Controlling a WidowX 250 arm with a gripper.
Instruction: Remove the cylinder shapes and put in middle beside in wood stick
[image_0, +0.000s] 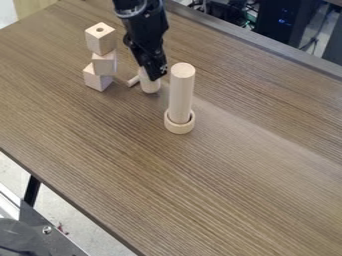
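At upper centre, your hand (154, 76) is at the short cylinder (150, 87); whether it grips, you cannot tell. Drifting rightward could topple the tall wooden post (181, 95).

I can't read any text, labels, numbers or signs on anything from my end; no legible markings.

The arm (143, 25) is black, with bulky angular segments and small whitish markings (163, 68).
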